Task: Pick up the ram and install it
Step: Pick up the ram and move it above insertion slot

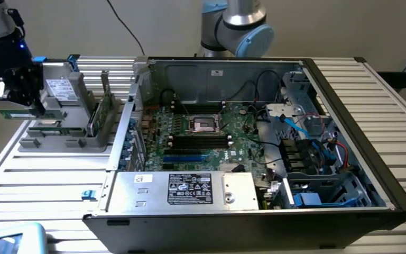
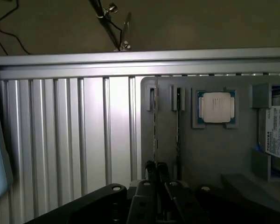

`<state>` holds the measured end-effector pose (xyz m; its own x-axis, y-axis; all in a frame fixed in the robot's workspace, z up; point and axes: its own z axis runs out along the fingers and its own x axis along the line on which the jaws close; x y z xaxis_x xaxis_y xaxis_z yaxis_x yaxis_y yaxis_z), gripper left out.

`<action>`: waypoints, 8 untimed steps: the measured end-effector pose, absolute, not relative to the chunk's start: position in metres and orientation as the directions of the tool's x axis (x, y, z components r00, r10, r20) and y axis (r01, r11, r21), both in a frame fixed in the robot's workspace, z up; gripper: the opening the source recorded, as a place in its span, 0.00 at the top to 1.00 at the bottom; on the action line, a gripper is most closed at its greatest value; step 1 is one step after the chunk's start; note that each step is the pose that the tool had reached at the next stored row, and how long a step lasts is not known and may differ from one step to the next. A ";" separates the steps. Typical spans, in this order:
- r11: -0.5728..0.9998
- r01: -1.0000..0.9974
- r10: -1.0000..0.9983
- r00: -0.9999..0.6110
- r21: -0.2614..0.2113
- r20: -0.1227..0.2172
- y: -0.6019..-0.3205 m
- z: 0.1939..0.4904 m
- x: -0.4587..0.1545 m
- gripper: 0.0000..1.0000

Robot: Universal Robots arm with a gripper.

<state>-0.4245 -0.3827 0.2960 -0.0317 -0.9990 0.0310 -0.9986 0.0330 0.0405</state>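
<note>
The ram [image 1: 19, 113] is a thin green stick lying level in my gripper [image 1: 39, 109], which is shut on it at the exterior view's far left. It hangs just over the grey holder tray [image 1: 62, 142]. In the wrist view the ram [image 2: 155, 121] shows edge-on as a thin line running away from my shut gripper [image 2: 155, 169], in line with a slot of the grey tray [image 2: 205, 154]. The motherboard [image 1: 242, 145] lies inside the open computer case [image 1: 372, 174], with long black slots [image 1: 199, 140] and blue slots [image 1: 185, 157] near its middle.
A second stick [image 2: 178, 116] sits in the tray's neighbouring slot, beside a CPU [image 2: 216, 107] and a labelled hard drive [image 2: 277, 133]. Upright boards [image 1: 102, 111] stand between the tray and the case wall. Cables [image 1: 308, 132] and the power supply [image 1: 188, 190] crowd the case.
</note>
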 end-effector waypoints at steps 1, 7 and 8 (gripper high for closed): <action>0.033 -0.999 -0.999 -0.031 0.040 0.030 -0.383 0.299 -0.425 0.87; 0.032 -0.999 -0.999 -0.031 0.041 0.025 -0.383 0.320 -0.425 0.87; 0.032 -0.999 -0.999 -0.031 0.041 0.024 -0.383 0.325 -0.425 0.87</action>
<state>-0.4246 -0.3827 0.3246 -0.0306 -0.9992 0.0243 -0.9986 0.0316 0.0413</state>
